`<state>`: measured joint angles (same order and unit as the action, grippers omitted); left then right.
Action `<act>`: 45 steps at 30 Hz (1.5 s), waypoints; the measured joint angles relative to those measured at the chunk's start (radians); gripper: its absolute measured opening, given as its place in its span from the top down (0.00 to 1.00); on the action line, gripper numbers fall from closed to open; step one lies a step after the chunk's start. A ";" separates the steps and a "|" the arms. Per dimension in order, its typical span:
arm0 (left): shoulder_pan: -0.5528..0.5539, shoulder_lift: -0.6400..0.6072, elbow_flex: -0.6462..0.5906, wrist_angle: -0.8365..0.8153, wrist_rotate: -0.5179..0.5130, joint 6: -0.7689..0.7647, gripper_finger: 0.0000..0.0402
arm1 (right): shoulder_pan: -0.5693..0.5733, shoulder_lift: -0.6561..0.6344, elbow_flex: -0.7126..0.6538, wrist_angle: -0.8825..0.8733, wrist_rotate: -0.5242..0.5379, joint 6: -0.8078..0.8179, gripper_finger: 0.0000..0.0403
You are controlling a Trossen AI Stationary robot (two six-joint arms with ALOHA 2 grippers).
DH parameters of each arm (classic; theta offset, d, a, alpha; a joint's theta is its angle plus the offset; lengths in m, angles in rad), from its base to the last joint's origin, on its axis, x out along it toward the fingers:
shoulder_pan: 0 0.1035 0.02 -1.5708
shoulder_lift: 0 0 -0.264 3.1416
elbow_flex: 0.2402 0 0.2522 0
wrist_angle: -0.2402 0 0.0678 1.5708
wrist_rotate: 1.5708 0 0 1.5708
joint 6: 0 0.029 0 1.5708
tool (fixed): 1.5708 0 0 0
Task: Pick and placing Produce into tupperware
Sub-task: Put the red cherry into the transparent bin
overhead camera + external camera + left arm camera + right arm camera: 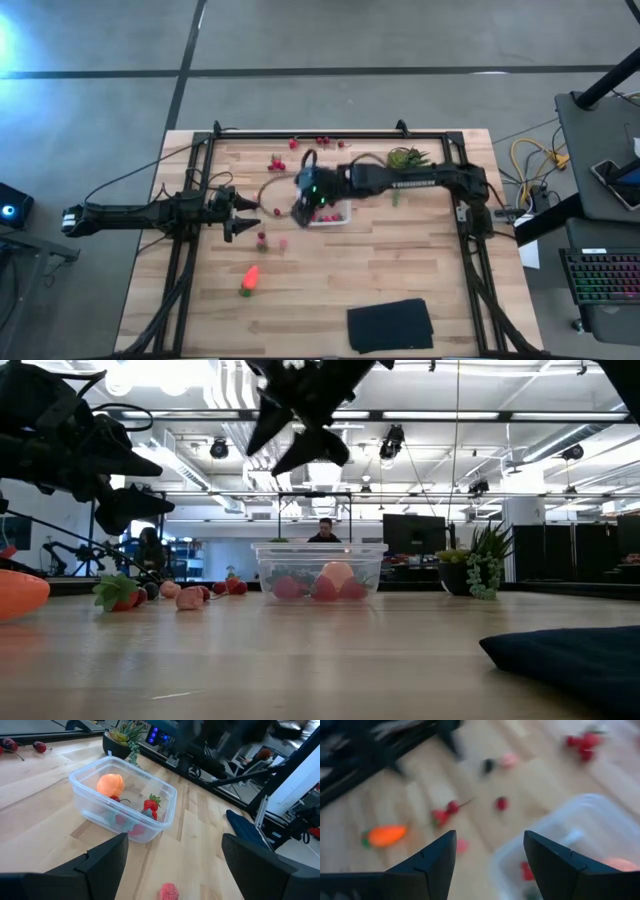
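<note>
Spiky green plant far edge, black cloth near edge, wood table

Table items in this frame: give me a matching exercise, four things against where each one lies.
Things:
1. carrot
2. black cloth
3. orange fruit
4. spiky plant

Places:
A. inside the clear box
B. far side of the table, beside the right arm
C. near edge of the table, towards the right arm's side
D. bare wood on the left arm's side, nearer than the box

Pairs: 1-D, 2-C, 3-A, 4-B
</note>
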<state>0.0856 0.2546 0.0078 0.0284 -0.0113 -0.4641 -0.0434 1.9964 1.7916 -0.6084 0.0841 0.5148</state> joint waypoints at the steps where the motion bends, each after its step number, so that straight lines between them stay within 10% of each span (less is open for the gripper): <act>1: 0.000 0.000 0.000 0.000 0.000 0.000 0.24 | -0.023 -0.008 0.000 -0.016 0.003 0.025 0.44; 25: 0.000 0.000 0.000 0.062 -0.015 0.000 0.24 | -0.580 0.159 0.011 -0.250 -0.087 -0.048 0.44; 36: 0.000 -0.001 0.000 0.211 -0.104 0.000 0.24 | -0.611 0.362 0.262 -0.338 -0.168 -0.114 0.44; 45: 0.000 -0.002 0.000 0.231 -0.100 -0.002 0.24 | -0.592 0.506 0.508 -0.606 -0.035 -0.221 0.44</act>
<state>0.0853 0.2529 0.0078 0.2590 -0.1108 -0.4656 -0.6357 2.5023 2.2991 -1.2148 0.0486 0.2943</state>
